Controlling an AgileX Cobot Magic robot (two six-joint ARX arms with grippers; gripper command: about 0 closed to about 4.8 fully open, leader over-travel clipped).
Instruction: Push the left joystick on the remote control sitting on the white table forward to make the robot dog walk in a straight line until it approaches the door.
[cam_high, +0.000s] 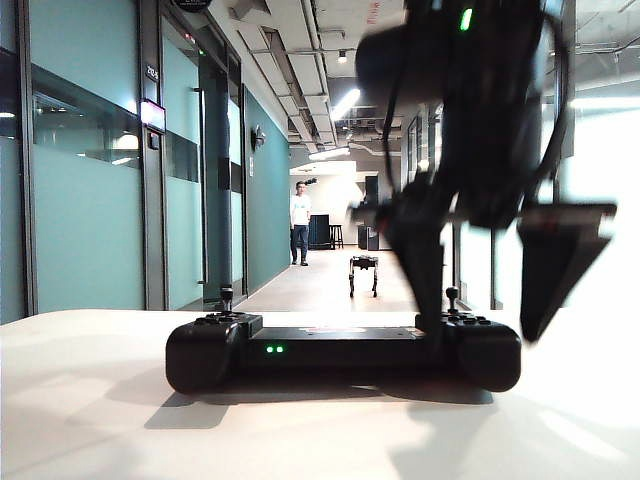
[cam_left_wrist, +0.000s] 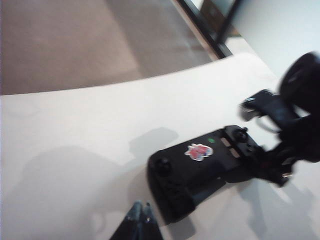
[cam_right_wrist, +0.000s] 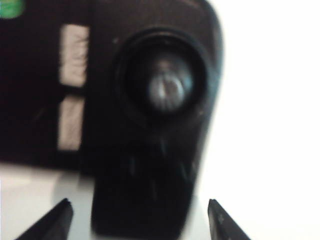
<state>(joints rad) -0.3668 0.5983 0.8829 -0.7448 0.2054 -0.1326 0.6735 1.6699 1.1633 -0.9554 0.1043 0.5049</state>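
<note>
You see the remote control (cam_high: 343, 352) lying flat on the white table (cam_high: 90, 420) in the lower middle of the exterior view, two green lights lit on its near edge. The left joystick (cam_high: 227, 296) stands upright on its left end, untouched, with nothing near it. The right gripper (cam_high: 487, 320) hangs over the controller's right end, in the right half of that view. Its jaws stand wide apart: one dark finger comes down just beside the other thumbstick (cam_high: 452, 296), and the second finger hangs off the controller's right end, above the table. Whether the nearer finger touches the controller you cannot tell; the arm is blurred.

In the right wrist view the right gripper (cam_right_wrist: 138, 220) shows two fingertips at the bottom corners, spread either side of the controller's rounded end (cam_right_wrist: 150, 190), clamped on nothing. The thumbstick cap (cam_right_wrist: 169, 89) sits above centre, out of focus.

In the left wrist view the left gripper (cam_left_wrist: 140, 214) shows at the bottom edge with its two tips together, holding nothing, above the table and just beside the controller's near end. The left joystick (cam_left_wrist: 162, 165) lies a little up and right of those tips, apart from them. A red-white sticker (cam_left_wrist: 198, 151) sits on the middle slab.

Farther off in the exterior view, down the corridor, the robot dog (cam_high: 363, 273) stands on the floor just right of centre. A person in a white shirt (cam_high: 300, 222) stands beyond it.
</note>
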